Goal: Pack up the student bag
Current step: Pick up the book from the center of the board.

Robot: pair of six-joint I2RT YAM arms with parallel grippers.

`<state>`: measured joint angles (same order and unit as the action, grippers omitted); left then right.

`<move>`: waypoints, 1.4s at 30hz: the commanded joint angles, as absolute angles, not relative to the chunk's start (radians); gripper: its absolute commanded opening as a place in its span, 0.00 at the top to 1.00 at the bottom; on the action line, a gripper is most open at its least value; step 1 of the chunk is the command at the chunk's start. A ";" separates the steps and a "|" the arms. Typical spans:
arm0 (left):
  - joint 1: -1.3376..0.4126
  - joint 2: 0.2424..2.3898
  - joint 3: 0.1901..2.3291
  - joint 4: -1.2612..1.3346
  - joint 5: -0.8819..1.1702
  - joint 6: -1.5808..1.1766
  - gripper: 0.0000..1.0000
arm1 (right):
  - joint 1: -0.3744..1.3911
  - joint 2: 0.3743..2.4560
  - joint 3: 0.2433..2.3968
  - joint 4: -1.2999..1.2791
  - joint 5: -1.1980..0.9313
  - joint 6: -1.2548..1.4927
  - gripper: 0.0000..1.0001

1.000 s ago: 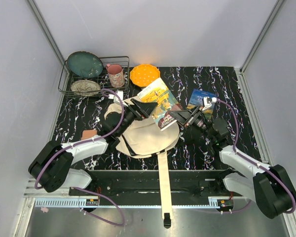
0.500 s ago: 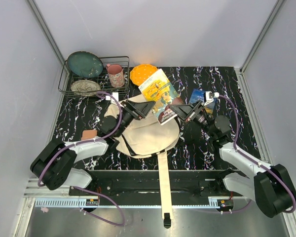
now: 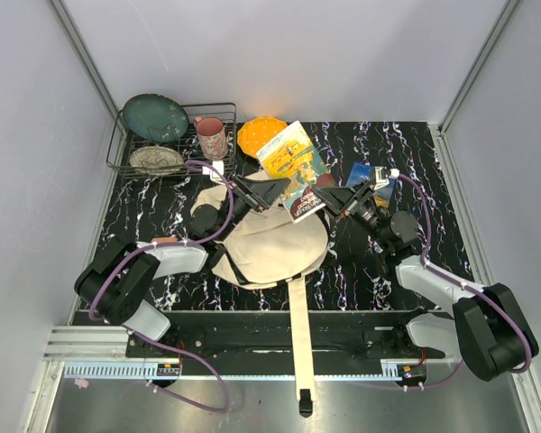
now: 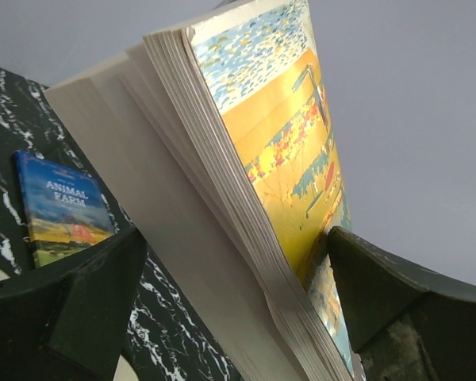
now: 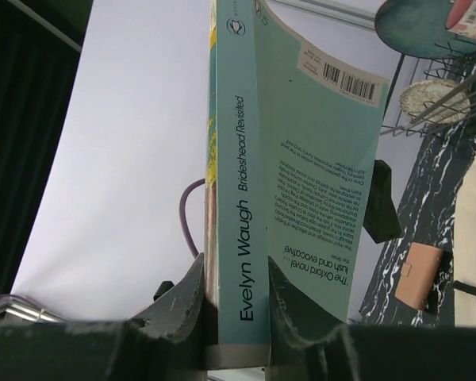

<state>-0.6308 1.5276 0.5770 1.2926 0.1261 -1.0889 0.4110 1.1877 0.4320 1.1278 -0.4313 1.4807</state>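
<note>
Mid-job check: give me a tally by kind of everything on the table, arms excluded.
Bag: 1
Books: 2
Plates: 3
Mug: 1
Rack: 1
Brown pouch: 1
Total: 9

Bright, even light, soft shadows (warm glow on the back wall [image 3: 270,101]), views sharp.

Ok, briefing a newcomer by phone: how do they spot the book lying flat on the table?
From the cream bag mid-table, look right and slightly back. A blue book lies flat on the marbled table. Unlike the yellow book held up, its cover reads Animal Farm.
</note>
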 commanded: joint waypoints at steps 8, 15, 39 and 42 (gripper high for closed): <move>-0.621 1.482 0.643 1.384 0.202 -1.017 0.28 | 0.426 1.039 0.482 0.878 -0.537 1.364 1.00; -0.623 1.414 0.618 1.339 0.192 -0.976 1.00 | 0.426 1.009 0.535 0.687 -0.519 1.238 0.95; -0.667 1.494 0.640 1.408 0.092 -1.045 1.00 | 0.445 0.995 0.422 0.793 -0.439 1.264 0.50; -0.686 1.500 0.646 1.399 0.089 -1.039 1.00 | 0.448 1.038 0.419 0.876 -0.446 1.295 0.67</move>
